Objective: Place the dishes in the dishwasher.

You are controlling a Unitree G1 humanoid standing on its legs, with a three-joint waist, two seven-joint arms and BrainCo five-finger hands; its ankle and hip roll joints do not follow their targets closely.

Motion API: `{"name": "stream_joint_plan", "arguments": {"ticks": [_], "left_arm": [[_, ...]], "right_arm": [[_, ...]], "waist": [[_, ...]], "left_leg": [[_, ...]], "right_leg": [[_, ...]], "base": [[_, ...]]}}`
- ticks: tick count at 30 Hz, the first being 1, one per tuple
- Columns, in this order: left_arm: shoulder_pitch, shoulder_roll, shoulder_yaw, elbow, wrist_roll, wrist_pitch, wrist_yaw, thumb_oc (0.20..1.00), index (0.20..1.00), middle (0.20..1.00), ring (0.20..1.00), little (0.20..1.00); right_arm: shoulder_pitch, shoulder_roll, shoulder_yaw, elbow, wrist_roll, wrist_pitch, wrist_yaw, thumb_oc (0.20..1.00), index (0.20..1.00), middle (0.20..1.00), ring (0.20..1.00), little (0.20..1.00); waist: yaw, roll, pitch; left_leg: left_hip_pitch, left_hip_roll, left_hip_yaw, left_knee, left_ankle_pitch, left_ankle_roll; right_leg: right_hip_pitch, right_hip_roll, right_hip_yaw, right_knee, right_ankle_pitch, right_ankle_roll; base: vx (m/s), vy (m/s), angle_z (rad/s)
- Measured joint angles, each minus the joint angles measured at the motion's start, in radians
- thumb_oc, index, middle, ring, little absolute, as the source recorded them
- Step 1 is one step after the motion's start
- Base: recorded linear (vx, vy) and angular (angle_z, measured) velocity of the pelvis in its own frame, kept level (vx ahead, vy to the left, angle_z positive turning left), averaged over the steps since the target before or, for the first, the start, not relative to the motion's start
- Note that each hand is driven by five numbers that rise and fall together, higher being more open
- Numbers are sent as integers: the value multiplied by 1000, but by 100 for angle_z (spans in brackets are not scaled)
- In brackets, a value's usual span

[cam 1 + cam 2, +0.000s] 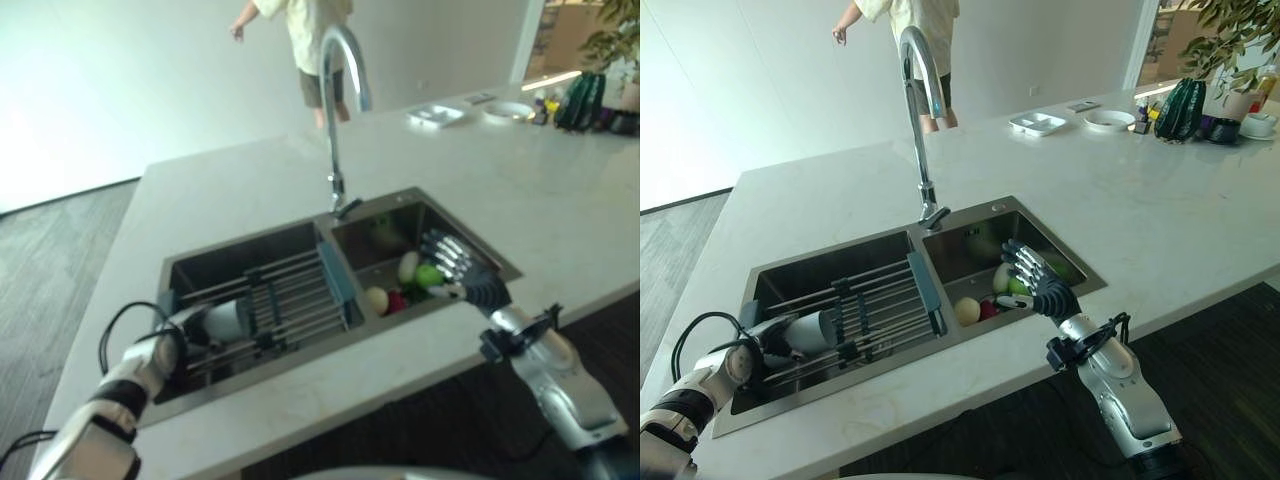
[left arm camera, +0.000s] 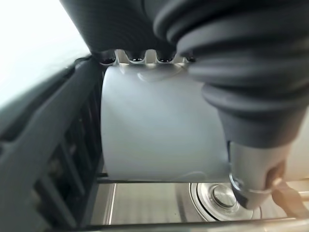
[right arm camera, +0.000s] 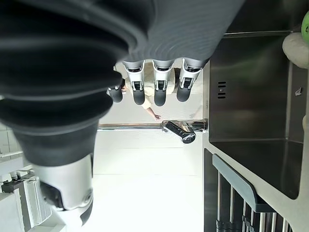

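A plain white cup (image 1: 812, 331) is lying on its side at the lower left of the right eye view, resting on the dish rack (image 1: 880, 303) of dark slats and metal rods that is spanning the left basin of a steel double sink (image 1: 790, 268). Its smooth, unmarked wall is showing pale grey-white in the left wrist view (image 2: 161, 128), with the basin's drain visible past its edge. The left hand (image 1: 768, 338) is open just above this cup, fingers toward one side and the thumb (image 2: 253, 171) toward the other, so the cup is not gripped, its far end pointing toward the middle of the frame.

In the right basin, near the centre of the view, several small rounded items (image 1: 985, 297) are lying together: a cream one, a red one, a green one and a whitish one. The right hand (image 1: 1045, 283) is hovering just over them, fingers (image 3: 160, 84) straight and slightly spread, holding nothing; whether the tips are touching the items cannot be told.

A tall curved tap (image 1: 920, 120) is rising behind the sink's divider. At the upper right of the white counter (image 1: 1120, 210), a white tray (image 1: 1037, 123) and a white plate (image 1: 1109, 119) are sitting. A person (image 1: 905, 40) is standing beyond the counter at the top of the frame.
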Motion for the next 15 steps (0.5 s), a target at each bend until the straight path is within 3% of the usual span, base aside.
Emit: {"name": "stream_joint_plan", "arguments": {"ticks": [6, 7, 8, 15], "left_arm": [[-8, -7, -2, 16, 11, 1, -3, 1000, 1000, 1000, 1000, 1000], [-10, -7, -3, 20, 12, 1, -8, 796, 796, 796, 796, 796], [-13, -8, -5, 27, 19, 0, -8, 200, 200, 200, 200, 200], [-16, -11, -19, 43, 93, -7, 50, 200, 200, 200, 200, 200]], "right_arm": [[0, -1, 0, 0, 0, 0, -1, 1000, 1000, 1000, 1000, 1000], [0, -1, 0, 0, 0, 0, -1, 1000, 1000, 1000, 1000, 1000], [0, -1, 0, 0, 0, 0, -1, 1000, 1000, 1000, 1000, 1000], [0, -16, 1, 0, 0, -1, -1, 1000, 1000, 1000, 1000, 1000]], "waist": [[0, 4, -3], [-1, 4, -3], [-1, 5, -3], [-2, 15, -10]], "left_leg": [[0, 0, 0, 0, 0, 0], [0, 0, 0, 0, 0, 0], [0, 0, 0, 0, 0, 0], [-1, 0, 0, 0, 0, 0]], "right_leg": [[0, 0, -1, 0, 0, 0], [0, 0, -1, 0, 0, 0], [0, 0, -1, 0, 0, 0], [0, 0, 0, 0, 1, 1]], "base": [[0, 0, 0], [0, 0, 0], [0, 0, 0], [0, 0, 0]]}}
